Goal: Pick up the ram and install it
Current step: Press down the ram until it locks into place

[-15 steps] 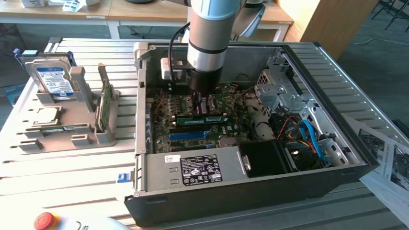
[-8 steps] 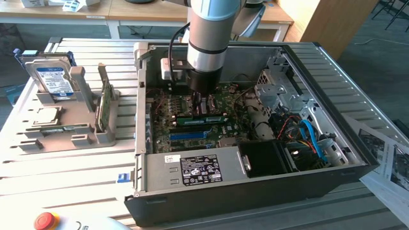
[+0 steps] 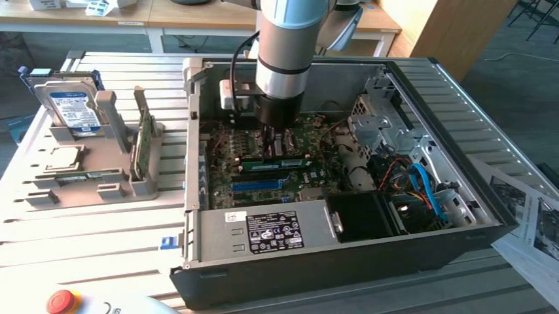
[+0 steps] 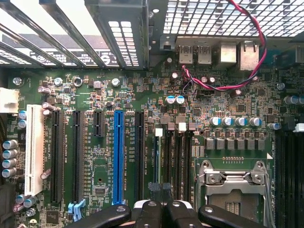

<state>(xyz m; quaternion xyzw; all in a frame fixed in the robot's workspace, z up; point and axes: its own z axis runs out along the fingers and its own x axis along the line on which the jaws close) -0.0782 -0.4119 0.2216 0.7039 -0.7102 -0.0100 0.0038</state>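
Item: gripper [image 3: 279, 134], fingers pressed together with nothing between them, low inside the computer case [image 3: 288, 261] over the motherboard [image 3: 227, 154]. From the wrist, the gripper [image 4: 159, 211] hangs directly above the bank of black memory slots [image 4: 180, 166].

Item: ram [image 3: 284, 160], green stick with white label, standing on edge in a slot just below the gripper, beside the blue slot [image 3: 258, 185]. Whether it is fully seated cannot be told.

Risks, as judged:
- Closed fingers bearing on one end of the stick would tilt it, leaving one end raised and its clip unlatched
- Pressure slightly off the slot line could slide the fingers off the thin top edge onto the neighbouring slots or the processor socket [image 4: 232, 185]
- Hard pressure on a misaligned stick could bend the board or damage contacts
- The red and black wire [image 4: 256, 42] lies well apart, so snagging looks unlikely

Containers:
- Computer case, lid off: motherboard, power supply [image 3: 262, 232], metal drive cage [image 3: 380, 121], blue cable [image 3: 428, 186]
- Grey stand [image 3: 88, 180], on the exterior view's left, well apart from the case: hard drive [image 3: 74, 108] upright, a square chip [image 3: 59, 157] lying flat, a second green board [image 3: 140, 147] upright in its groove
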